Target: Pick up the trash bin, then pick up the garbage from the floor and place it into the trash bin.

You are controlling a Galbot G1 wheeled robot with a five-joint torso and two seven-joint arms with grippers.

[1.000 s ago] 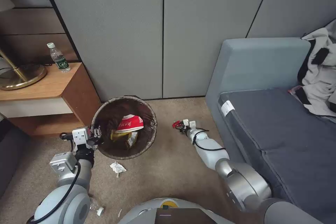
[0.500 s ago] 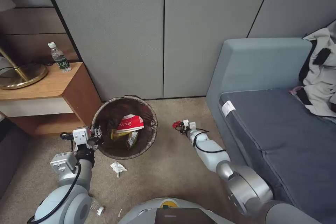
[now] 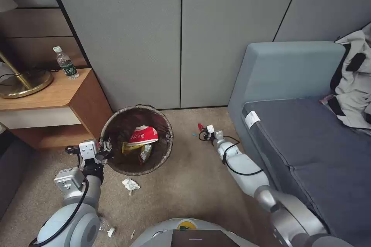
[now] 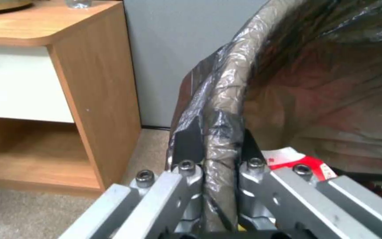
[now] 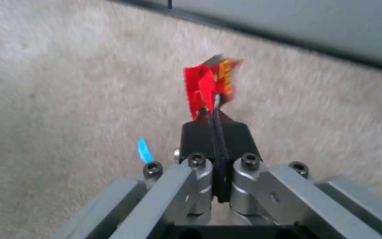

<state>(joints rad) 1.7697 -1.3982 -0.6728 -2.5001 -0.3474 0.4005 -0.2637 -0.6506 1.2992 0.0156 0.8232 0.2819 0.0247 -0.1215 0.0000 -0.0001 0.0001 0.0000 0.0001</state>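
Observation:
The trash bin [image 3: 169, 134], lined with a dark brown bag, stands on the carpet beside the nightstand. My left gripper [image 3: 105, 149] is shut on its near-left rim; in the left wrist view the fingers [image 4: 189, 146] pinch the bagged rim [image 4: 228, 89]. Inside the bin lie a red-and-white wrapper [image 3: 143, 135] and a yellow wrapper [image 3: 129, 148]. My right gripper [image 3: 203, 131] is right of the bin, just above the carpet, shut on a red scrap [image 5: 209, 81] of garbage. A crumpled white tissue [image 3: 130, 184] lies on the floor in front of the bin.
A wooden nightstand [image 3: 58, 92] with a water bottle [image 3: 65, 63] and a lamp base stands left of the bin. A grey sofa [image 3: 293, 131] fills the right side. A small blue scrap [image 5: 144, 150] lies by the right gripper. A white cap [image 3: 111, 232] lies near my left arm.
My right gripper, still holding the red scrap, has moved a little farther from me and to the right, towards the sofa. The left gripper and the bin have stayed put.

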